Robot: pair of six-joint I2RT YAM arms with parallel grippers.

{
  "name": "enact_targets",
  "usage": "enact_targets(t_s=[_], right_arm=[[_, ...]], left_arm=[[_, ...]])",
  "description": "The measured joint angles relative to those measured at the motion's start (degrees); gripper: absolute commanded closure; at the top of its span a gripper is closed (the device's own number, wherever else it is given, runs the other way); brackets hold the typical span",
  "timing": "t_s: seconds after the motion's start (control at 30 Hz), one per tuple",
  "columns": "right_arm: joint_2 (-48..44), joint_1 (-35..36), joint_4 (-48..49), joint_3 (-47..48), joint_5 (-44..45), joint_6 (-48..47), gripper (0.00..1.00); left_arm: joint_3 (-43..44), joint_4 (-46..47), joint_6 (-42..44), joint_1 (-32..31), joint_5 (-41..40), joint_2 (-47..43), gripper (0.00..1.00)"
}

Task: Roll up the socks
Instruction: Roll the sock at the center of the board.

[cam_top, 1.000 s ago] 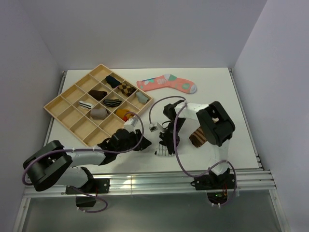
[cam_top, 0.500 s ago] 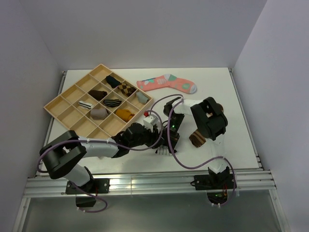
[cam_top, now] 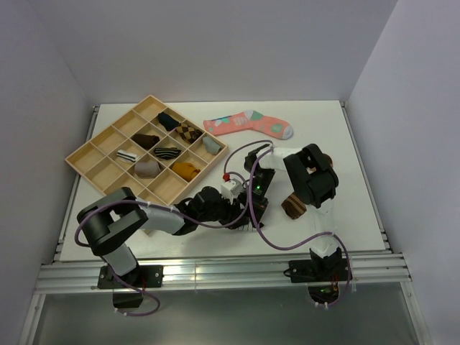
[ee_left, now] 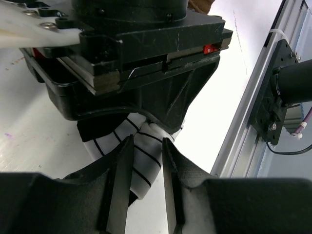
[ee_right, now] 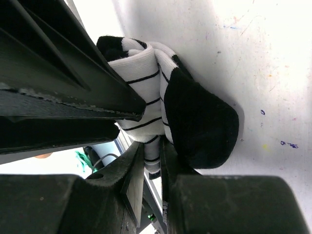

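Left gripper [ee_left: 146, 146] now moved in to frame centre beside right gripper [ee_right: 152, 158]; only the right clamped on white striped sock [ee_right: 146, 73]. Two-handed hold not yet set; rolling likely next.

No legible text, labels or numbers visible anywhere.

Cannot make out most of the white sock [cam_top: 243, 225] from above: buried under the left hand [cam_top: 233, 212] and right hand [cam_top: 253, 207]. In the left wrist view, loses its top behind the right hand's black body and its lower end behind blurred fingers [ee_left: 119, 195]. In the right wrist view, vanishes leftward behind dark bars [ee_right: 73, 73]. Can see only part of the brown sock [cam_top: 293, 207], right arm [cam_top: 310, 180] overlapping it. Can tell the tray [cam_top: 108, 129] bundles apart, though small.
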Motion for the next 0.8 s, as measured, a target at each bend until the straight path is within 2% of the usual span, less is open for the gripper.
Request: enact_targets(t_s=[0.13, 0.37, 0.43, 0.5, 0.57, 0.6, 0.63, 0.67, 0.8], right_arm=[[0.1, -0.1, -0.2, 0.0, 0.2, 0.1, 0.89], [0.3, -0.3, -0.2, 0.0, 0.3, 1.6, 0.88], [0.3, -0.3, -0.2, 0.0, 0.5, 2.1, 0.87], [0.3, -0.3, -0.1, 0.0, 0.6, 2.6, 0.87], [0.3, -0.3, 0.0, 0.0, 0.8, 3.2, 0.85], [0.3, -0.3, 0.0, 0.0, 1.0, 3.5, 0.84], [0.3, -0.3, 0.0, 0.0, 1.2, 3.8, 0.80], [0.2, -0.4, 0.0, 0.0, 1.5, 4.3, 0.77], [-0.7, -0.7, 0.4, -0.8, 2.3, 5.3, 0.63]], left_arm=[[-0.1, 1.7, -0.3, -0.3, 0.3, 1.0, 0.64], [-0.7, 2.8, -0.5, -0.4, 0.8, 1.5, 0.67], [-0.7, 3.0, -0.5, -0.4, 0.9, 1.8, 0.71], [-0.7, 3.2, -0.7, -0.4, 0.9, 2.4, 0.79], [-0.6, 3.8, -0.9, -0.4, 1.2, 3.0, 0.83], [-0.5, 4.1, -1.0, -0.4, 1.4, 3.4, 0.90], [-0.3, 4.3, -1.6, -0.4, 1.5, 3.8, 0.92], [-0.1, 4.6, -1.9, -0.4, 1.6, 4.1, 0.99], [0.7, 5.0, -3.3, -0.4, 2.0, 5.3, 1.00]])
